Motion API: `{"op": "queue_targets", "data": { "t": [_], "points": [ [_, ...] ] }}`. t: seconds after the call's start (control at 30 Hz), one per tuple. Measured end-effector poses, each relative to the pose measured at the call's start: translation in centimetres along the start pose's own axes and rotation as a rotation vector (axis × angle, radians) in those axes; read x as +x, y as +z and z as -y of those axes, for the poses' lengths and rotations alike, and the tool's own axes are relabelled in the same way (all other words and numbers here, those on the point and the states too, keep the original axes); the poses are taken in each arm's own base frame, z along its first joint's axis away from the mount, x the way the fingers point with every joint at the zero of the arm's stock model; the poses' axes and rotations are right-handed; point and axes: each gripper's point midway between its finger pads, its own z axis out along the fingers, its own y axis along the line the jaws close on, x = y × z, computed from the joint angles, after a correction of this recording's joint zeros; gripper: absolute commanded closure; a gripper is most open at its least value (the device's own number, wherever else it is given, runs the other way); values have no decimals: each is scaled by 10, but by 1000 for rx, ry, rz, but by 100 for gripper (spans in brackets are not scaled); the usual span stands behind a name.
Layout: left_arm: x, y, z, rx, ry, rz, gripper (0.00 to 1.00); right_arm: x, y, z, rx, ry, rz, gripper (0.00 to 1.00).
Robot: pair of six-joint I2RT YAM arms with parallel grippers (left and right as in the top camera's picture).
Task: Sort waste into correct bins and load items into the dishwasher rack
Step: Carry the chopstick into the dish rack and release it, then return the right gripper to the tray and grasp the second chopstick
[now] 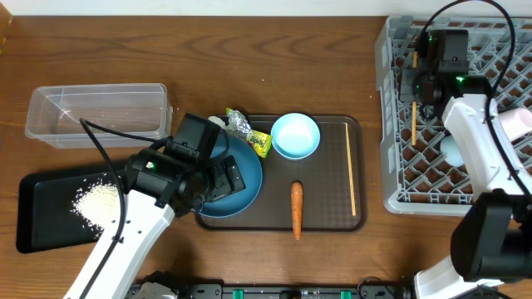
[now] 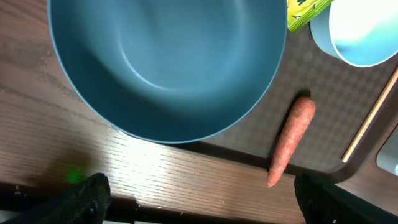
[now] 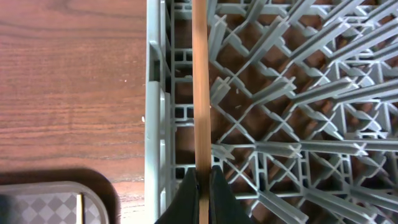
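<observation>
Wood-grain bench (image 1: 249, 50); clock positions are read from the overhead view.

- 9 o'clock: clear tub (image 1: 96, 112). Toward 7 o'clock of it, black tray (image 1: 33, 228) carrying rice (image 1: 96, 199).
- Left hand (image 2: 209, 199): released, jaws wide, nothing gripped. It hangs at the 9 o'clock side of the dark-blue bowl (image 1: 241, 187), which sits on the brown tray (image 1: 332, 224).
- Foil (image 1: 237, 123) and snack packet (image 1: 259, 141) lie at the bowl's 12 o'clock rim. Light-blue bowl (image 1: 295, 135) is at its 1 o'clock.
- Carrot (image 1: 297, 210) is at the tray's 6 o'clock edge. Loose chopstick (image 1: 351, 166) lies along its 3 o'clock side.
- 3 o'clock: rack (image 1: 391, 124). Right hand (image 3: 200, 186) is clenched on the held chopstick (image 3: 200, 93), above the rack and just inside its 9 o'clock wall.

Risk (judgement): the stick is thin and the lattice gaps are wide. Dropped here, it may slip through a gap or tip over the nearby wall onto the bench. It is gripped near its middle, so both ends can swing.

Axis: the held chopstick runs 12 to 6, parallel to the wall. The carrot also runs 12 to 6, tip toward 6.
</observation>
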Motion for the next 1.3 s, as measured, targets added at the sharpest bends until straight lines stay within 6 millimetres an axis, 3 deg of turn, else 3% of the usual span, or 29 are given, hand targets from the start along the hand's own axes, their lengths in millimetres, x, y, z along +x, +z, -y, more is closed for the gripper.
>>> {"op": "queue_targets", "data": {
  "t": [0.07,0.17,0.23,0.3,0.67,0.77,0.87,0.97,1.1,1.2,1.3],
  "points": [
    [0,0,0,0,0,0,2,0,3,-1,-2,3,0,92],
    [0,0,0,0,0,0,2,0,3,-1,-3,12,1,67],
    [0,0,0,0,0,0,2,0,3,-1,-5,12,1,44],
    [0,0,0,0,0,0,2,0,3,-1,-3,15,-2,30],
    [0,0,0,0,0,0,2,24,-1,0,-1,50,-96,19],
    [0,0,0,0,0,0,2,25,-15,-3,-18,77,-102,16],
    [0,0,0,0,0,0,2,18,-49,-11,-77,101,-61,13],
    [0,0,0,0,0,0,2,12,-103,-34,-182,87,7,12],
    [0,0,0,0,0,0,2,24,-149,-74,-301,12,14,13],
    [0,0,0,0,0,0,2,46,-152,-100,-338,-44,-60,16],
    [0,0,0,0,0,0,2,72,-132,-117,-316,-60,-155,24]
  ]
}}
